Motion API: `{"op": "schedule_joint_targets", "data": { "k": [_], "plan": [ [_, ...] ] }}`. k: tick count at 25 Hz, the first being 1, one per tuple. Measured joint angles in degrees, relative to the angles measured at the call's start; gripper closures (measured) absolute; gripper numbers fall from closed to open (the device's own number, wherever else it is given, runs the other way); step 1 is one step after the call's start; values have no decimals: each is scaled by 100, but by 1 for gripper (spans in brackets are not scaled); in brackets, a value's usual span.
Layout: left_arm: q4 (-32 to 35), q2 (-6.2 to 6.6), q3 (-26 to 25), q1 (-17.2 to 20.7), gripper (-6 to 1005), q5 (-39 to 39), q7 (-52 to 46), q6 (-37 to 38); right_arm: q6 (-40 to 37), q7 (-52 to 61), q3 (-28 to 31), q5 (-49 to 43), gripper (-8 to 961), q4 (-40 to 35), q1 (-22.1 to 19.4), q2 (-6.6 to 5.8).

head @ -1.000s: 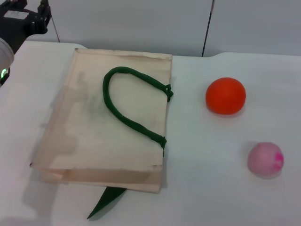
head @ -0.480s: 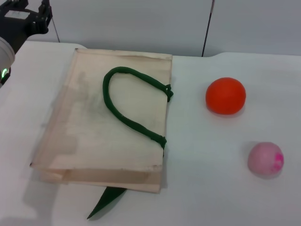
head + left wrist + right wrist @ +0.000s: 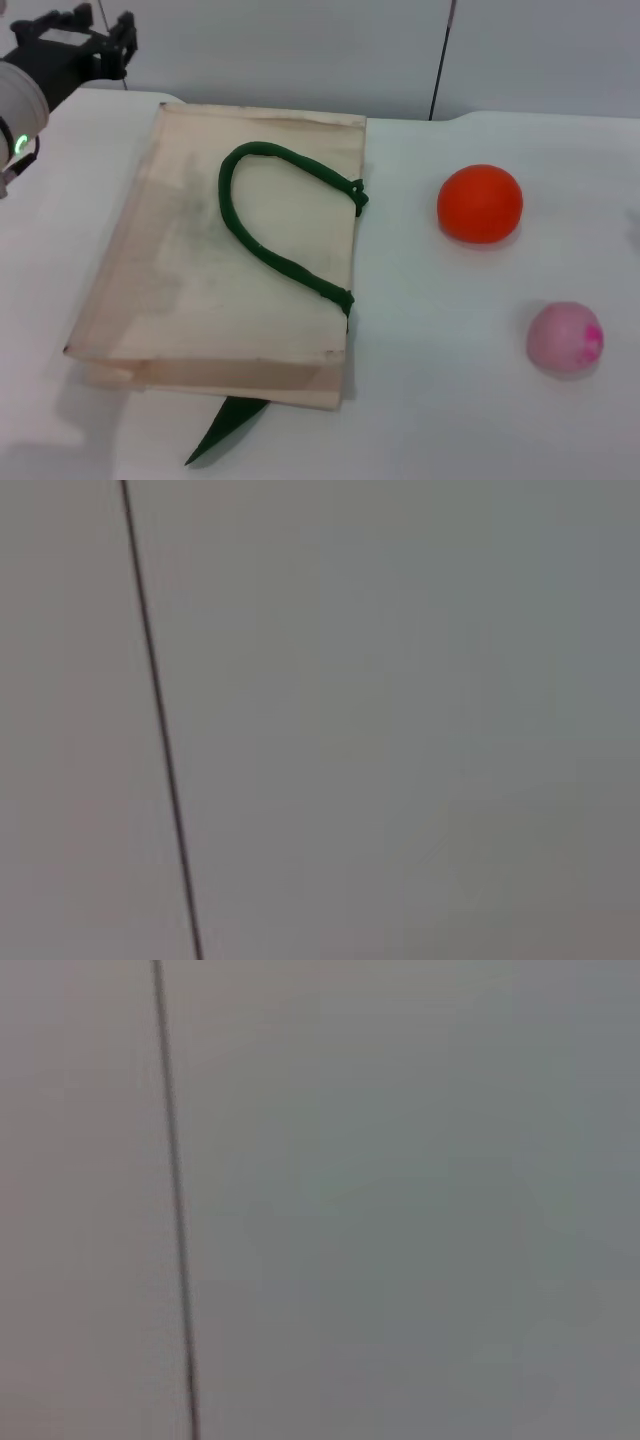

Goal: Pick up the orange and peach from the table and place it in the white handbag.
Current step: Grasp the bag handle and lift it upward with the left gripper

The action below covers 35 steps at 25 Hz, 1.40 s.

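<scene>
Left claw point(image 3: 95, 30) cut by top edge — fingers indistinct; green strap point(image 3: 228, 425) partly under white handbag point(image 3: 180, 270).

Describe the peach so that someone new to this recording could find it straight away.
Start at the white handbag, the big cream tote with green handles lying flat on the left half of the table. Two balls sit apart to its right: the peach is the one nearer the robot. It is smaller and pale pink with a magenta patch, while the orange is bright orange-red.
</scene>
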Motion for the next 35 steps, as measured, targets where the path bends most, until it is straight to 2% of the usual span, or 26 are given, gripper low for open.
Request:
{"op": "schedule_joint_targets", "data": {
  "k": [5,10,16,18,20,21,24,28,35],
  "plan": [
    [288,5,-477,-186,545,21,-19,-1127,-44,-2,-290,-312,348,29,131,-27],
    [604,12,-1177,-520,550,75,35,-2464,-131,46,-496,-637,348,80,346,-29],
    [823,27,-2091,-1275,554,417,190,-4431,-102,59,-592,-682,348,256,541,-48],
    [752,35,-2370,-1562,556,462,270,-5000,-97,65,-602,-683,348,266,558,-52],
    [682,38,-2502,-1679,557,465,310,-5254,-98,66,-604,-683,348,268,570,-53],
    [442,53,-2851,-1960,558,478,379,-5785,-98,67,-604,-683,348,268,576,-54],
    [83,84,-3043,-2239,560,649,402,-6172,-97,68,-602,-672,348,269,600,-54],
    [-351,114,-3069,-2504,563,969,373,-6334,-96,70,-599,-659,349,269,606,-54],
    [-992,119,-3160,-2718,567,1073,337,-6342,-95,75,-598,-642,349,259,613,-54]
  ]
}}
